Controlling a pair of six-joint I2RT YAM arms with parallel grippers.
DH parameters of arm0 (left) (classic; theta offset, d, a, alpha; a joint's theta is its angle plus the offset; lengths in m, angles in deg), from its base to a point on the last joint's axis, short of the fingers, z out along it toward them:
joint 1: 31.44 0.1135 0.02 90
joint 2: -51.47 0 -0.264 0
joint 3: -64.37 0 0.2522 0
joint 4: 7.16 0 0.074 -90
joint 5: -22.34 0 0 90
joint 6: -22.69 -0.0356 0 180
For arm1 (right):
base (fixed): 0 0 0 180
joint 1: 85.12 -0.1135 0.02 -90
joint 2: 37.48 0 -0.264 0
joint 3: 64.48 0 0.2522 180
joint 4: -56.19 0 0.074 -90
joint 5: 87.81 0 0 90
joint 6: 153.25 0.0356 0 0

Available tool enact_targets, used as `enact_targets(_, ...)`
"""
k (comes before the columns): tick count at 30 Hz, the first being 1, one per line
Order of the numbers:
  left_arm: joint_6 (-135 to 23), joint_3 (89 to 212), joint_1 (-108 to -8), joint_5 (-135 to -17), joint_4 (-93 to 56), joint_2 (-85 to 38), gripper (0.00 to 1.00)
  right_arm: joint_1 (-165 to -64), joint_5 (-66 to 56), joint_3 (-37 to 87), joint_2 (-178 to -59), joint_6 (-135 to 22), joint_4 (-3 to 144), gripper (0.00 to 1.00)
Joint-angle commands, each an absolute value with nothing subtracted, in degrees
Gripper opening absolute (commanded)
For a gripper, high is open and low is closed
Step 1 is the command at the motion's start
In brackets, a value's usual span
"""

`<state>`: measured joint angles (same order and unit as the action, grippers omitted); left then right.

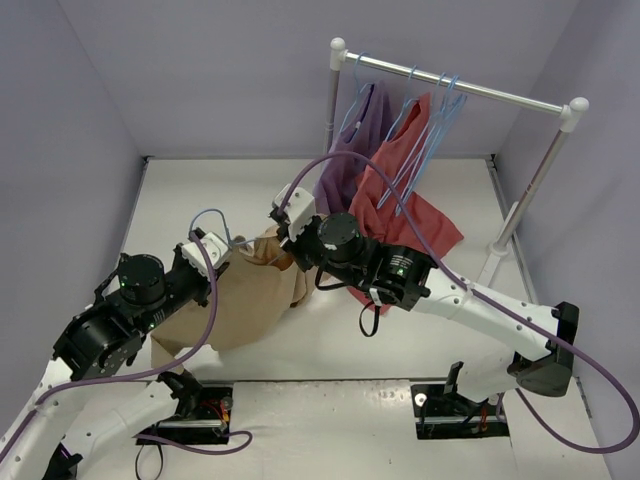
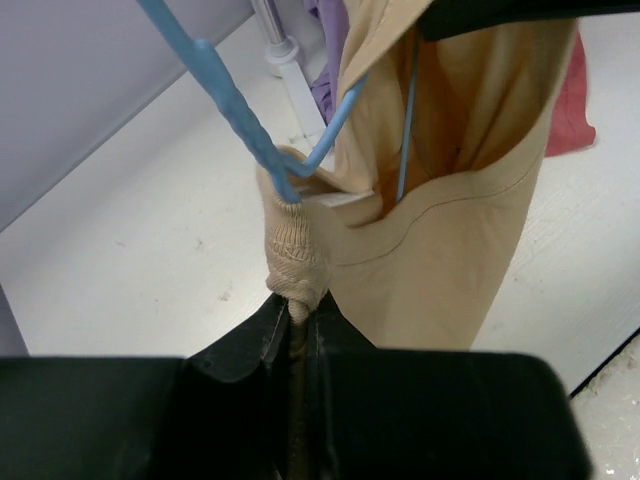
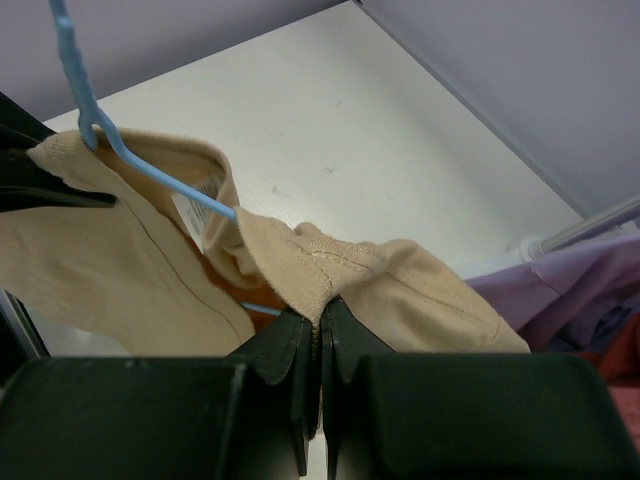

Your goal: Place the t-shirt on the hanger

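Observation:
The tan t-shirt [image 1: 245, 300] hangs between my two grippers above the table, its body drooping toward the near edge. My left gripper [image 2: 297, 305] is shut on a bunched bit of the ribbed collar [image 2: 290, 255]. My right gripper [image 3: 320, 310] is shut on the collar's other side [image 3: 330, 265]. The light-blue hanger [image 2: 235, 105] has its hook end above the neck opening, and its wire runs down inside the t-shirt [image 2: 450, 230]. In the right wrist view the hanger [image 3: 90, 100] passes through the collar beside the white label [image 3: 195, 205]. In the top view both grippers, left [image 1: 225, 250] and right [image 1: 285, 228], sit close together.
A white clothes rack [image 1: 460, 88] stands at the back right, its foot [image 1: 497, 250] on the table. A purple shirt [image 1: 350, 150] and a red shirt [image 1: 405, 205] hang from it, with several spare blue hangers [image 1: 435, 125]. Grey walls close in the left, back and right.

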<state>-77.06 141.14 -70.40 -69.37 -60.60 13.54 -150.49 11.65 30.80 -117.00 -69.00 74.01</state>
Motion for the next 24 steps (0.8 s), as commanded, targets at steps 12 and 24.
enact_targets(12, -72.06, 139.63, -70.64, -72.48, -46.38, 12.15, 0.00, -153.61, 12.19, 35.06, -118.91, -66.91, 69.60, 0.03)
enact_targets(24, -72.61, 133.23, -70.64, -73.21, -42.42, 18.74, 0.00, -152.95, 13.13, 33.08, -113.50, -71.70, 69.78, 0.53)
